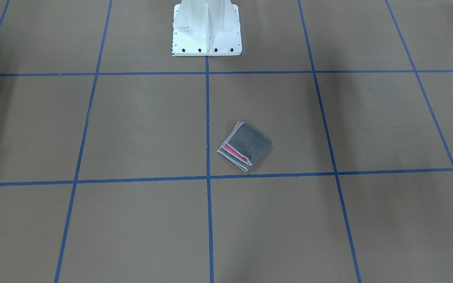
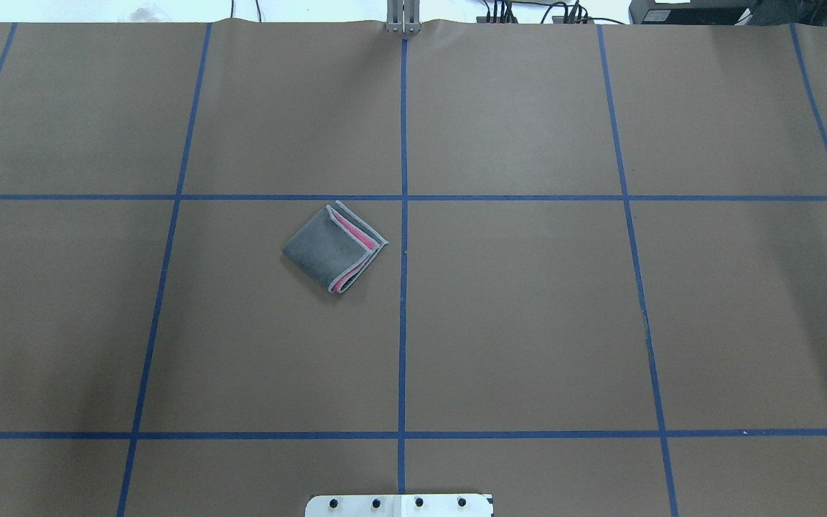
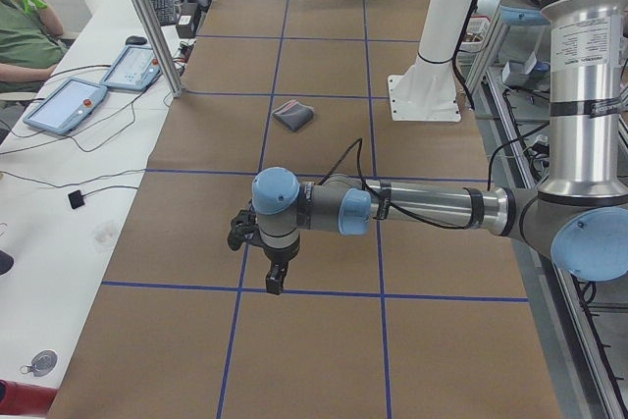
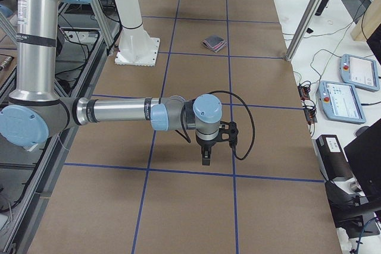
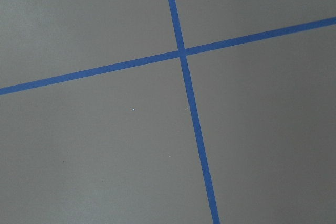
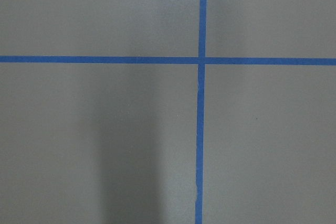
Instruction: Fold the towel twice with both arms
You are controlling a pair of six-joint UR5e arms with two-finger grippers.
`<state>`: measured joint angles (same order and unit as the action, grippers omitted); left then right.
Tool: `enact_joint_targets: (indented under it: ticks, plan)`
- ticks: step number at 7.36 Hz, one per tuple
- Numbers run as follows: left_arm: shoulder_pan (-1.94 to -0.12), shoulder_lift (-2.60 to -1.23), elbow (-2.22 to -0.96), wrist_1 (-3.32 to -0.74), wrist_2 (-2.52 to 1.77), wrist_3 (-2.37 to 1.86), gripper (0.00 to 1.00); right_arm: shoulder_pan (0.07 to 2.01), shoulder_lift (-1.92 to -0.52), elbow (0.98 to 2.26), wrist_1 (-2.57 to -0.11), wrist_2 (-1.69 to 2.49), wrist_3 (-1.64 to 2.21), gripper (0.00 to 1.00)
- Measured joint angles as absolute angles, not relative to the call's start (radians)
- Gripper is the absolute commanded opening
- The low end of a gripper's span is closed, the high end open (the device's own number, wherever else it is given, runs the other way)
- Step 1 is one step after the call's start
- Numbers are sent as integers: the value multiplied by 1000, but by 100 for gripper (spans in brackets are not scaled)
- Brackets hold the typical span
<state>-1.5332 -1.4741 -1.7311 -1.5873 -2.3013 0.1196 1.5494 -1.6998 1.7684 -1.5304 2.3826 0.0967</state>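
The towel (image 1: 244,146) lies folded into a small square, dark grey face out, with pink showing along its open edges. It sits near the table's middle (image 2: 334,248), (image 3: 292,114), (image 4: 214,44). Nothing touches it. The left arm's gripper (image 3: 275,282) hangs over a blue tape line, far from the towel toward the table's left end. The right arm's gripper (image 4: 206,157) hangs likewise toward the right end. Each shows only in a side view, so I cannot tell if it is open or shut. Both wrist views show just brown table and blue tape.
The white pedestal (image 1: 207,31) stands bolted at the robot's side of the table (image 2: 399,505). Metal posts (image 3: 147,17), (image 4: 306,22) rise at the far edge. Teach pendants (image 3: 69,105), (image 4: 357,69) lie on side desks. A seated person (image 3: 20,36) is at the left.
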Motion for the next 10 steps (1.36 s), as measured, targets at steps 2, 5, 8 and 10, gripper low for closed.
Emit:
enact_joint_targets:
  ticks: [2, 5, 8, 10]
  plan:
    - [-1535, -1474, -1730, -1587, -2303, 120, 100, 1549, -1706, 1759, -1513, 2383, 103, 100]
    - [-1538, -1474, -1733, -1588, -2306, 120, 100, 1549, -1706, 1750, -1511, 2381, 104, 100]
    - [-1539, -1477, -1731, -1589, -2308, 120, 100, 1549, -1705, 1745, -1511, 2381, 104, 100]
    - [-1539, -1477, -1729, -1590, -2307, 120, 100, 1549, -1705, 1744, -1511, 2381, 104, 100]
